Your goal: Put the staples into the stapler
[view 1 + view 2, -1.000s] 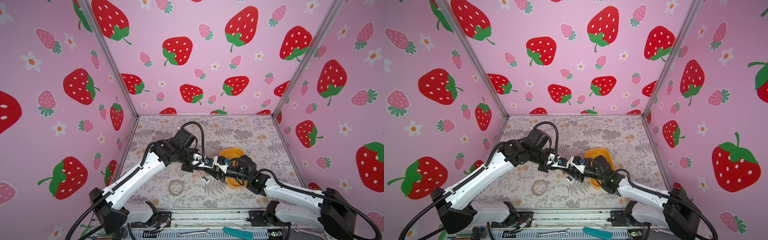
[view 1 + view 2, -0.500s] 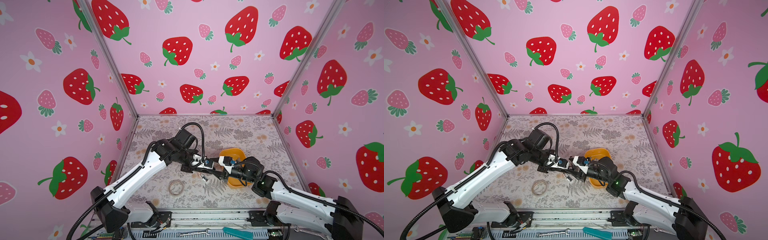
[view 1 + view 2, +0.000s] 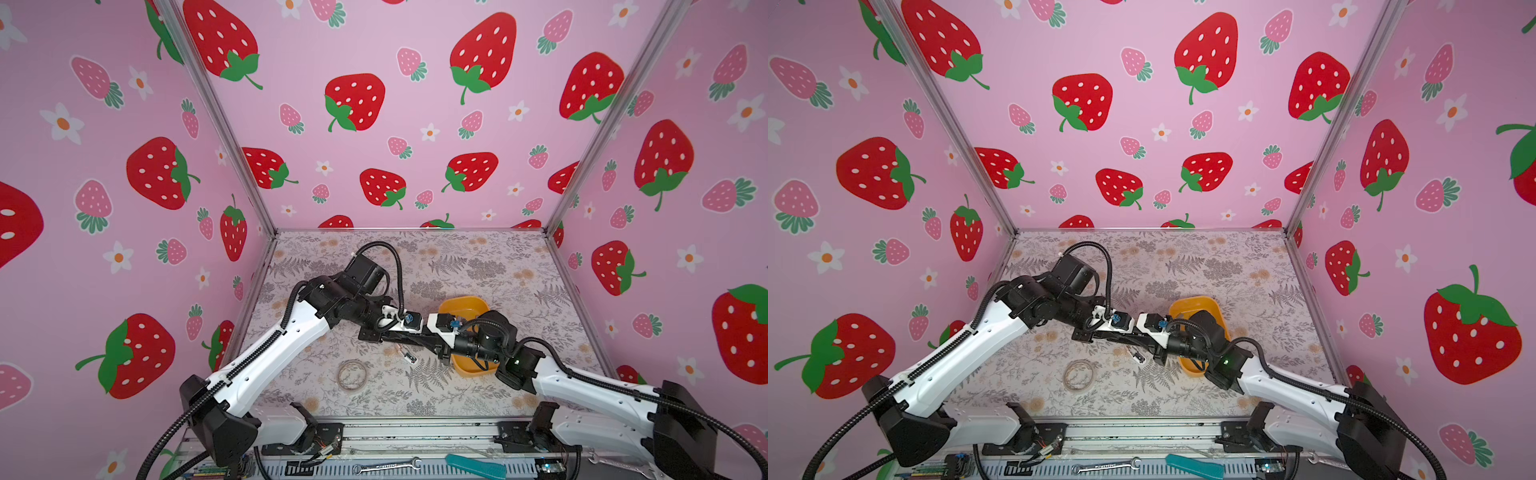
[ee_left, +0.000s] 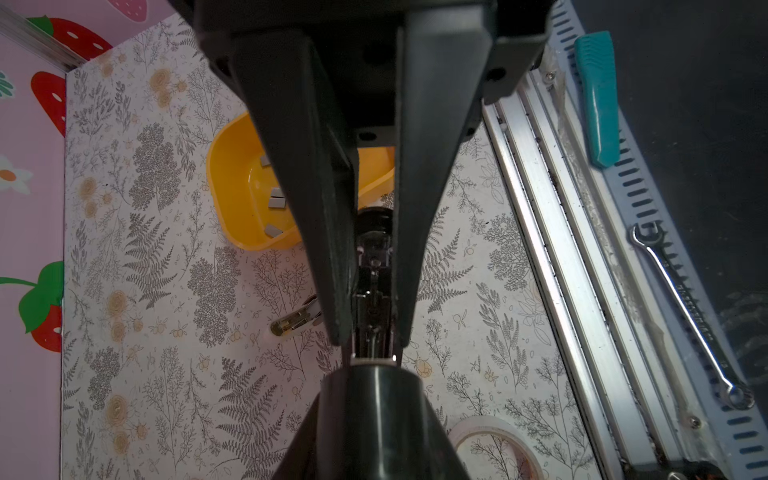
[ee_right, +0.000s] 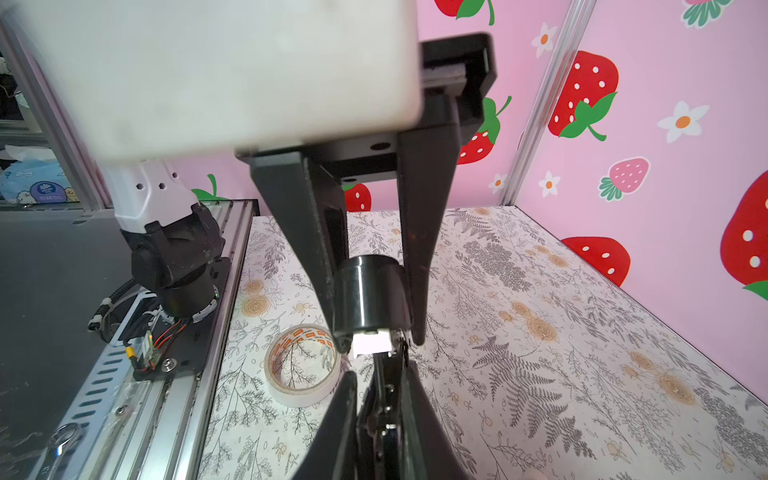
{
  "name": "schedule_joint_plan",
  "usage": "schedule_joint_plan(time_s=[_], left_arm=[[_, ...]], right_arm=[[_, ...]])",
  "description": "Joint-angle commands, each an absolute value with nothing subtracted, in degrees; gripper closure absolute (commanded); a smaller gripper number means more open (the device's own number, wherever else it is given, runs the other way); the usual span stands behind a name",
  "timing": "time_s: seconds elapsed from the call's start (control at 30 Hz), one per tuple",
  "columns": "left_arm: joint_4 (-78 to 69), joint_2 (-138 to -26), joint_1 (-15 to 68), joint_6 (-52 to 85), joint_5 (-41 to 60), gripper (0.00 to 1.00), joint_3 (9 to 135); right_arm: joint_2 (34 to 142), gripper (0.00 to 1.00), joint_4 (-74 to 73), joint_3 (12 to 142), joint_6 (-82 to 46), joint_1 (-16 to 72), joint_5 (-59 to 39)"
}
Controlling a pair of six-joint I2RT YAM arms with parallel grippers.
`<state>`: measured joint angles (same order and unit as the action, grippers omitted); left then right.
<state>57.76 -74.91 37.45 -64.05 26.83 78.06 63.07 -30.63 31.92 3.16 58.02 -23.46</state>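
Your left gripper (image 4: 372, 340) is clamped on the stapler (image 4: 374, 266), steadying it above the table (image 5: 540, 332), likely so your right gripper (image 5: 378, 338), jaws pinched on its rounded rear end, can open it, while the staples (image 4: 276, 202) lie in the yellow bowl (image 3: 461, 301) at 3 o'clock of it in a top view.

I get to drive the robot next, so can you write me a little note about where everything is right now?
Left gripper: jaws shut on the black stapler, held above the table.
Right gripper: jaws shut on the stapler's other end.
Staples: loose strips in the yellow bowl, none picked up.
A small metal piece and a tape roll lie on the table.
Done: stapler lifted. Left: put a strip in; I cannot tell whether it is open.
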Motion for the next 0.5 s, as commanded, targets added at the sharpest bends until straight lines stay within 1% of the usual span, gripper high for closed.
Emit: schedule_joint_plan(time_s=[0.0, 0.1, 0.4, 0.47], left_arm=[[53.6, -70.8, 35.8, -64.6, 35.4, 1.0, 78.0], [52.7, -69.5, 34.3, -64.5, 37.0, 1.0, 77.1], [52.1, -68.6, 32.9, -64.5, 39.2, 1.0, 76.6], [51.9, -68.4, 32.6, -64.5, 39.8, 1.0, 76.6]], right_arm=[[65.8, 0.8, -26.8, 34.0, 4.0, 58.5, -24.2], [67.9, 0.76, -25.9, 35.0, 4.0, 58.4, -24.3], [71.4, 0.75, -24.2, 36.7, 4.5, 58.4, -24.6], [71.7, 0.73, -24.0, 36.9, 4.5, 58.5, -24.8]])
